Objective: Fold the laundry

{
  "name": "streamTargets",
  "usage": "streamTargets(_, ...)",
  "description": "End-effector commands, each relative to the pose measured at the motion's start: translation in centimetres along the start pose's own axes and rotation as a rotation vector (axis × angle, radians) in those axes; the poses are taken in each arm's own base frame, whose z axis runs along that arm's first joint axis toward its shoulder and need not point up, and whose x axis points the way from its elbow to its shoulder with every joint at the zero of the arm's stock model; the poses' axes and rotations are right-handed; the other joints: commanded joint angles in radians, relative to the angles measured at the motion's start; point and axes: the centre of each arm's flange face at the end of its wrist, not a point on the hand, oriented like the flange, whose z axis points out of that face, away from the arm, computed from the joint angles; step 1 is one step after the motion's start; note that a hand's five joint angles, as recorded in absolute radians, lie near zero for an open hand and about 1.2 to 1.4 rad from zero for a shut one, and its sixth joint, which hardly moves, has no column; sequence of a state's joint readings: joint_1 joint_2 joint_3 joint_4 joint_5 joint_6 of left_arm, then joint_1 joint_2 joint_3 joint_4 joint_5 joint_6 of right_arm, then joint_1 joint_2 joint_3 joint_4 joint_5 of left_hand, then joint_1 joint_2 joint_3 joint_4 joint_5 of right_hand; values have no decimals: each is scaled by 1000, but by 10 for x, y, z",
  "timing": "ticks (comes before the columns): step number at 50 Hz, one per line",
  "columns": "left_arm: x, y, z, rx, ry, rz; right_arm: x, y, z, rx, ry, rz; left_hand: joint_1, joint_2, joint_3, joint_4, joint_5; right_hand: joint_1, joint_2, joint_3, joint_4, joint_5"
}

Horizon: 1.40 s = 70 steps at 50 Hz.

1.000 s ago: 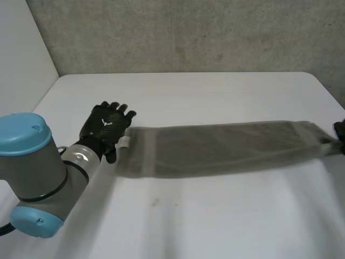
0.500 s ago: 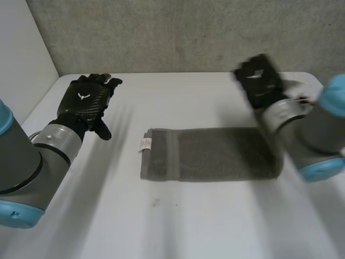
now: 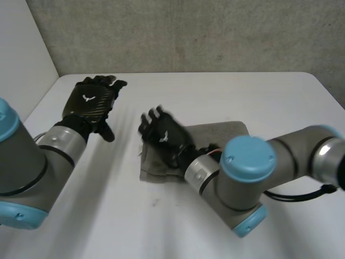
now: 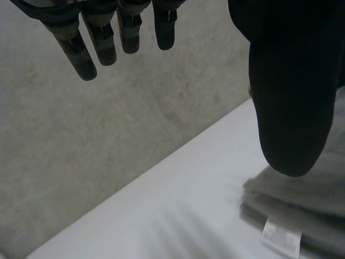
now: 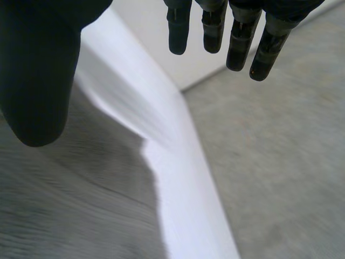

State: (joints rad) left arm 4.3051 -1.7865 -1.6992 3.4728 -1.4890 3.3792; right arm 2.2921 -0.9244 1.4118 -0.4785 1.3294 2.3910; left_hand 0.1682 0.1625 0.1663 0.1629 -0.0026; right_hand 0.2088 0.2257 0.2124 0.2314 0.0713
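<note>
A grey towel (image 3: 229,132) lies folded into a short stack in the middle of the white table (image 3: 215,91). My right hand (image 3: 164,137) is over the towel's left end, reaching across from the right, open with straight fingers. In the right wrist view the right hand (image 5: 38,70) has nothing in it, and the towel (image 5: 70,205) lies below its palm. My left hand (image 3: 89,102) is raised at the back left, apart from the towel, open and empty. In the left wrist view the towel (image 4: 307,199) with its white label (image 4: 280,237) lies below the left hand's thumb (image 4: 285,81).
A grey wall (image 3: 188,32) runs behind the table's far edge, and a white wall (image 3: 21,54) stands at the left. Bare tabletop (image 3: 135,226) stretches in front of the towel and to its right.
The towel went from a long strip to a short folded stack. My right hand swung from the far right to the towel's left end and opened. My left hand lifted away to the back left.
</note>
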Motion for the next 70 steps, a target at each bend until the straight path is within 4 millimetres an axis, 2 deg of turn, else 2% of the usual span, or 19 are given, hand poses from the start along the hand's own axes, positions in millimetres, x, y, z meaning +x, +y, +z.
streamTargets(1, 36, -3, 11, 48, 93, 1, 65, 11, -29, -164, 177, 260, 7, 13, 9, 12, 3, -34, -51, -38, -57, -71)
streamTargets(7, 73, 11, 12, 19, 186, -14, 83, 44, -59, -359, 196, 442, 13, 19, 15, 18, 9, -34, -51, -38, -57, -71)
streamTargets(13, 104, 66, 10, -120, 257, 11, 80, 92, -97, -588, 208, 559, 19, 25, 21, 24, 15, -34, -51, -38, -57, -71)
streamTargets(19, 104, 76, 9, -148, 262, 22, 77, 114, -102, -620, 234, 572, 19, 25, 21, 24, 15, 299, 282, 295, 276, 262)
streamTargets(23, 98, 74, 7, -155, 248, 21, 90, 130, -97, -569, 309, 525, 16, 22, 18, 21, 12, 1184, 1167, 1181, 1162, 1147)
streamTargets(31, 74, 48, 0, -116, 148, 22, 120, 113, -76, -447, 345, 216, 13, 19, 15, 18, 9, 1187, 1171, 1184, 1165, 1150)
streamTargets(35, 60, 38, -2, -101, 95, 19, 101, 71, -50, -317, 273, 158, 16, 22, 18, 21, 12, 1187, 1171, 1184, 1165, 1150)
streamTargets(37, 45, 31, -5, -90, 35, 16, 62, 30, -28, -184, 157, 152, 16, 22, 18, 21, 12, 1187, 1171, 1184, 1165, 1150)
streamTargets(41, 31, 25, -7, -84, -23, 11, 19, 12, -18, -104, 19, 145, 16, 22, 18, 21, 12, 1187, 1171, 1184, 1165, 1150)
streamTargets(43, 22, 22, -9, -82, -62, 6, -23, -1, -22, -51, -122, 147, 13, 19, 15, 18, 9, 1187, 1171, 1184, 1165, 1150)
streamTargets(50, 16, 18, -10, -71, -82, 0, -61, -6, -37, -26, -254, 137, 10, 16, 12, 15, 6, 1187, 1171, 1184, 1165, 1150)
streamTargets(52, 15, 16, -9, -65, -83, 0, -59, -9, -38, -21, -256, 137, 10, 16, 12, 15, 6, 1187, 1171, 1184, 1165, 1150)
streamTargets(53, 15, 15, -9, -60, -80, 0, -55, -13, -39, -14, -246, 147, 10, 16, 12, 15, 6, 918, 901, 915, 896, 881)
streamTargets(54, 15, 15, -9, -60, -80, 0, -55, -13, -39, -14, -246, 147, 10, 16, 12, 15, 6, 916, 899, 912, 893, 878)
streamTargets(56, 16, 10, -6, -37, -78, -3, -31, -19, -39, -15, -177, 155, 10, 16, 12, 15, 6, 205, 188, 202, 183, 168)
streamTargets(57, 16, 10, -6, -37, -78, -3, -31, -19, -39, -15, -176, 155, 10, 16, 12, 15, 6, 202, 185, 199, 180, 165)
streamTargets(59, 18, 5, -1, -15, -72, -12, 4, -8, -39, -66, -72, 218, 10, 16, 12, 15, 6, -34, -51, -38, -57, -71)
streamTargets(64, 40, -5, 6, 27, -7, -87, 57, -3, -43, -92, 104, 420, 13, 19, 15, 18, 9, -34, -51, -38, -57, -71)
streamTargets(70, 67, -12, 12, 47, 98, -220, 95, 10, -51, -157, 185, 761, 28, 33, 30, 33, 24, -34, -51, -38, -57, -71)
